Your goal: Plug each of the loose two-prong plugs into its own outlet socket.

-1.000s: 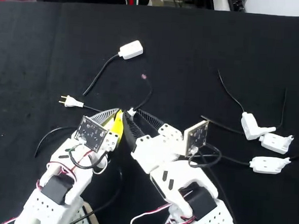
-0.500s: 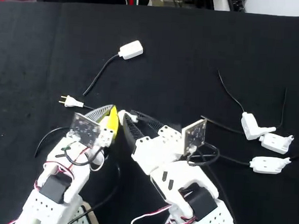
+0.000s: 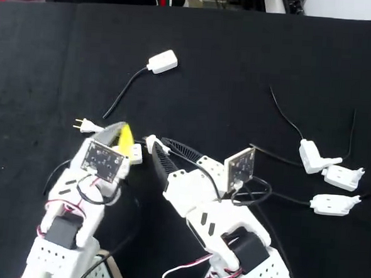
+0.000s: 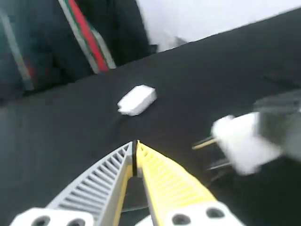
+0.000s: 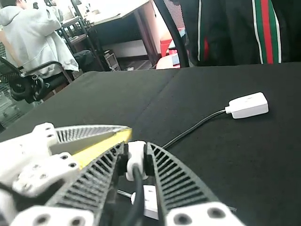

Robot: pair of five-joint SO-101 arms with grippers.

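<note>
My right gripper [image 3: 151, 142] [image 5: 136, 151] is shut on a white two-prong plug [image 3: 149, 139] [image 5: 137, 162] near the table's middle. The same plug [image 4: 241, 142] hangs beside my left gripper with its prongs pointing outward. My left gripper [image 3: 121, 133] [image 4: 135, 144], grey and yellow, is shut on nothing, just left of the right one. A loose white plug [image 3: 89, 127] lies on the black cloth close to the left gripper's tip. A white outlet socket [image 3: 163, 61] [image 4: 137, 100] [image 5: 248, 104] with a black cable lies farther back.
At the right lie three more white pieces on black cables: one [image 3: 311, 155], another [image 3: 342, 177] touching it, and a third [image 3: 333, 203] nearer the front. Loose cable loops trail beside both arm bases.
My left arm has swung left and back, its gripper going from beside the right gripper to near the loose plug. The right gripper has stayed in place with its plug.
</note>
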